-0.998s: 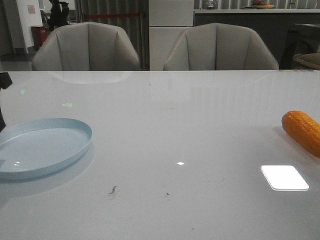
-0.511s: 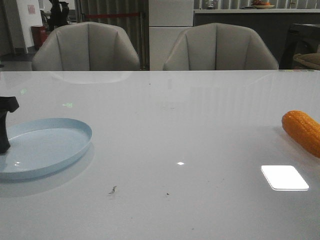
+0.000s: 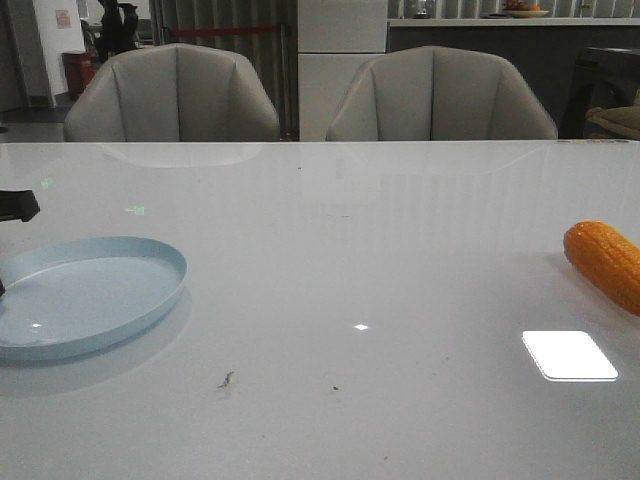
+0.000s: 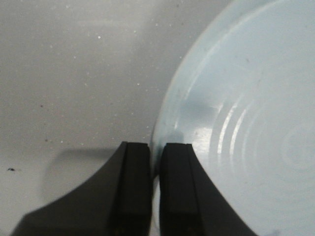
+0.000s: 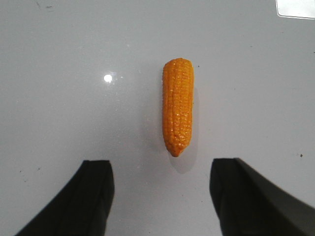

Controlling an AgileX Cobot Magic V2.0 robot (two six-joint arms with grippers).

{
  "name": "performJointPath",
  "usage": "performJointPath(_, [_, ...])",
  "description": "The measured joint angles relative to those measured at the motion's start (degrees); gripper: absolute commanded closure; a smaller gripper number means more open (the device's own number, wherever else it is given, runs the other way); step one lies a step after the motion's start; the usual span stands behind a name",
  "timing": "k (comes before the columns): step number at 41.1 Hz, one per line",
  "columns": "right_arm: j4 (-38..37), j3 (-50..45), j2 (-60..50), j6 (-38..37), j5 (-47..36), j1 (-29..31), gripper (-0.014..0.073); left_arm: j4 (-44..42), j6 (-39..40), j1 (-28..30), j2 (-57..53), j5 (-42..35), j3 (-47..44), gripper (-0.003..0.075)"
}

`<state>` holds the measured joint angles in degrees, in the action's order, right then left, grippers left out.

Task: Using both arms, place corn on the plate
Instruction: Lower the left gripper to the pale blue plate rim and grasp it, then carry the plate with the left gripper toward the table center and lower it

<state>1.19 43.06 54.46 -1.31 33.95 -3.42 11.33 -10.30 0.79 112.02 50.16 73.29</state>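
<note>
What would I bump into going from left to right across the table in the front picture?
Left gripper at the edge → pale blue plate → small dark speck → flat white square → orange corn.

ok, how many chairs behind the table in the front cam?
2. One chair stands behind the table's far edge on the left, the other chair toward the right. Their lower parts are hidden by the table; more could sit out of frame.

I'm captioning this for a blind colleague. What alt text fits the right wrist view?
An orange corn cob lies on a pale grey table, apart from the right gripper, whose two dark fingers are spread wide on either side of its tapered end.
</note>
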Motion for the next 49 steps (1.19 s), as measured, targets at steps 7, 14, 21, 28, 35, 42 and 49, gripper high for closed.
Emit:
performJointPath(7, [0.0, 0.0, 0.1, 0.0, 0.1, 0.0, 0.0064, 0.4, 0.0, 0.0, 0.0, -0.1, 0.1, 0.0624])
performJointPath(14, [0.0, 0.0, 0.1, 0.0, 0.1, 0.0, 0.0064, 2.6, 0.0, 0.0, 0.1, 2.1, 2.3, 0.0624])
performJointPath(21, [0.0, 0.0, 0.1, 0.0, 0.1, 0.0, 0.0064, 6.6, 0.0, 0.0, 0.2, 5.6, 8.1, 0.0624])
performJointPath(28, [0.0, 0.0, 0.1, 0.0, 0.3, 0.0, 0.0064, 9.0, 0.0, -0.7, 0.4, 9.1, 14.9, 0.0624])
performJointPath(35, [0.0, 0.0, 0.1, 0.0, 0.4, 0.0, 0.0064, 11.4, 0.0, -3.7, 0.5, 11.6, 20.7, 0.0624])
performJointPath(42, [0.0, 0.0, 0.1, 0.0, 0.4, 0.0, 0.0064, 13.2, 0.0, -8.8, 0.5, 12.1, 24.2, 0.0624])
performJointPath(49, [0.0, 0.0, 0.1, 0.0, 0.4, 0.0, 0.0064, 13.3, 0.0, -14.3, 0.6, 12.1, 24.6, 0.0624])
